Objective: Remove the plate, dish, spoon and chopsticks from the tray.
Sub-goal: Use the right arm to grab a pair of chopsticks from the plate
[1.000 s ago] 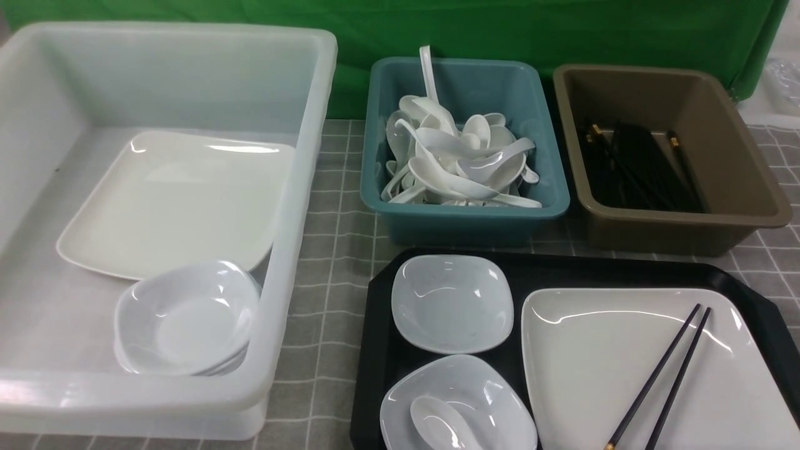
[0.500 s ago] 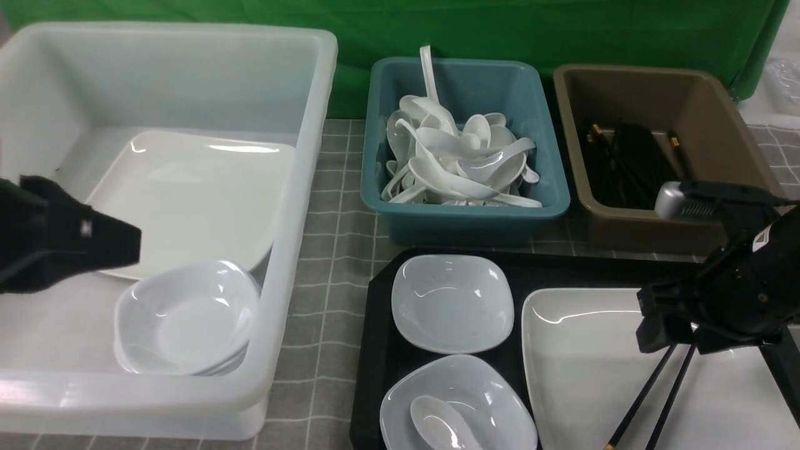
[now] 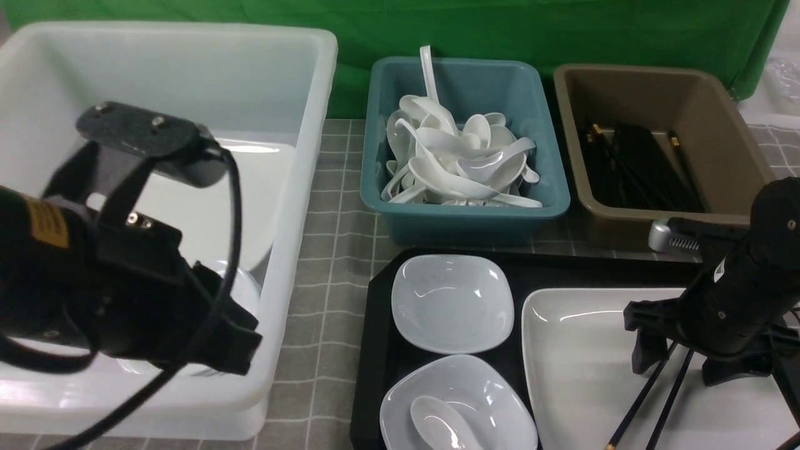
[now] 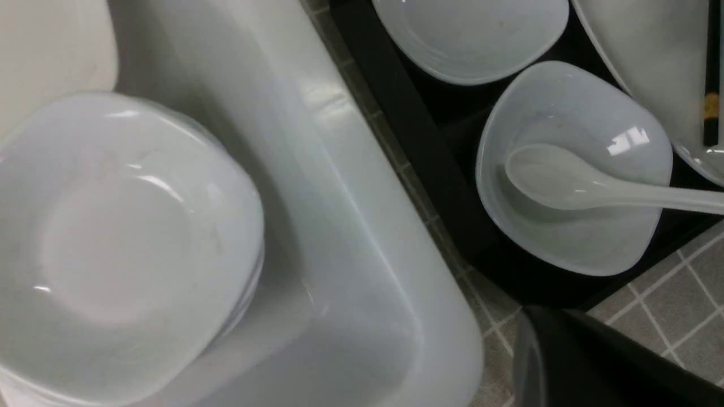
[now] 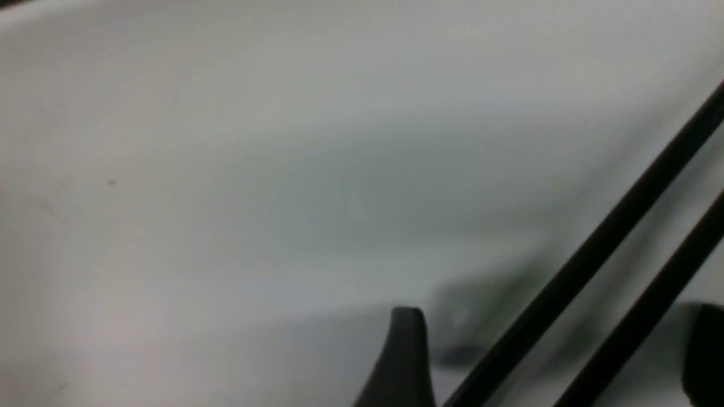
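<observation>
The black tray [image 3: 375, 325] holds two small white dishes [image 3: 451, 303], the large white plate [image 3: 581, 362] and black chopsticks [image 3: 637, 406] lying on that plate. The spoon [image 3: 437, 425] rests in the nearer dish [image 3: 487, 387]. My right gripper [image 3: 681, 369] stands open, low over the plate, with a finger on each side of the chopsticks [image 5: 594, 254] and one fingertip [image 5: 404, 350] near the plate [image 5: 226, 169]. My left gripper [image 3: 240, 350] is shut and empty, above the white tub's near corner. The left wrist view shows the spoon [image 4: 565, 181] in its dish [image 4: 594, 243].
A clear white tub [image 3: 300, 187] on the left holds a large plate and stacked dishes [image 4: 113, 237]. Behind the tray stand a teal tub [image 3: 462, 219] full of spoons and a brown tub [image 3: 681, 231] with chopsticks. A grey checked cloth covers the table.
Both arms have come into view. The left arm swung rightward over the white tub. The right gripper sank onto the plate, straddling the chopsticks.
</observation>
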{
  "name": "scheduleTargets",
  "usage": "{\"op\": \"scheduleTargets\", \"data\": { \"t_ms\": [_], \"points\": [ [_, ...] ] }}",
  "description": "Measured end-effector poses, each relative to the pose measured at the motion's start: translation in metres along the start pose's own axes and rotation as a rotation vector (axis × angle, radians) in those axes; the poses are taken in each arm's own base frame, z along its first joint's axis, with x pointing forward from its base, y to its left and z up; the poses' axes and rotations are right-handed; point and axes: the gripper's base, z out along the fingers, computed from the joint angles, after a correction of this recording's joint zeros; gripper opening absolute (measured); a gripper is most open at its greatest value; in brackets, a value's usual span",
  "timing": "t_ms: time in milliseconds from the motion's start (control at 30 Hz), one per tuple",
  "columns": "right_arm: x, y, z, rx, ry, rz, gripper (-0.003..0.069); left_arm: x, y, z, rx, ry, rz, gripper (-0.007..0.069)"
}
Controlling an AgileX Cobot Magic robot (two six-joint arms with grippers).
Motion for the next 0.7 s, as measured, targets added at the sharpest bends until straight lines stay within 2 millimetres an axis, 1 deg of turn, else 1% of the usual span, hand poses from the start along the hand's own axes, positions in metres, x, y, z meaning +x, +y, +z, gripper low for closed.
{"op": "scheduleTargets", "data": {
  "t_ms": [33, 100, 167, 233, 267, 300, 333, 367, 400, 433, 467, 500, 700],
  "points": [
    [0.0, 0.0, 0.0, 0.002, 0.002, -0.001, 0.0627, 0.0, -0.001, 0.0, 0.0, 0.0, 0.004, -0.0001],
    [0.0, 0.0, 0.001, 0.007, 0.012, 0.0, 0.0587, -0.002, -0.012, 0.002, 0.02, -0.025, 0.048, -0.0001],
    [0.0, -0.001, 0.001, 0.01, 0.017, 0.007, 0.0553, -0.003, -0.015, 0.002, 0.029, -0.043, 0.063, -0.0001],
    [0.002, 0.0, 0.001, 0.01, 0.034, 0.027, 0.0476, -0.005, -0.018, 0.002, 0.036, -0.067, 0.069, -0.0001],
    [0.002, 0.0, 0.001, 0.01, 0.035, 0.027, 0.0466, -0.005, -0.018, 0.002, 0.037, -0.069, 0.07, -0.0001],
    [0.003, 0.0, 0.001, 0.005, 0.05, 0.036, 0.0361, -0.006, -0.019, 0.002, 0.037, -0.078, 0.069, -0.0001],
    [0.004, 0.0, 0.001, 0.002, 0.056, 0.036, 0.0321, -0.006, -0.019, 0.002, 0.037, -0.081, 0.068, -0.0001],
    [0.004, 0.001, 0.001, -0.004, 0.061, 0.037, 0.0251, -0.007, -0.019, 0.002, 0.037, -0.082, 0.065, -0.0001],
    [0.004, 0.002, 0.001, -0.013, 0.064, 0.042, 0.0159, -0.007, -0.019, 0.002, 0.038, -0.082, 0.064, -0.0001],
    [0.004, 0.002, 0.001, -0.016, 0.065, 0.045, 0.0136, -0.007, -0.019, 0.002, 0.038, -0.082, 0.064, -0.0001],
    [0.004, 0.004, 0.001, -0.03, 0.066, 0.058, 0.0089, -0.007, -0.019, 0.002, 0.038, -0.082, 0.063, -0.0001],
    [0.004, 0.004, 0.0, -0.036, 0.066, 0.063, 0.007, -0.007, -0.019, 0.002, 0.038, -0.083, 0.061, -0.0001],
    [0.004, 0.005, 0.0, -0.041, 0.065, 0.056, 0.0069, -0.007, -0.019, 0.002, 0.038, -0.087, 0.06, -0.0001]
  ]
}}
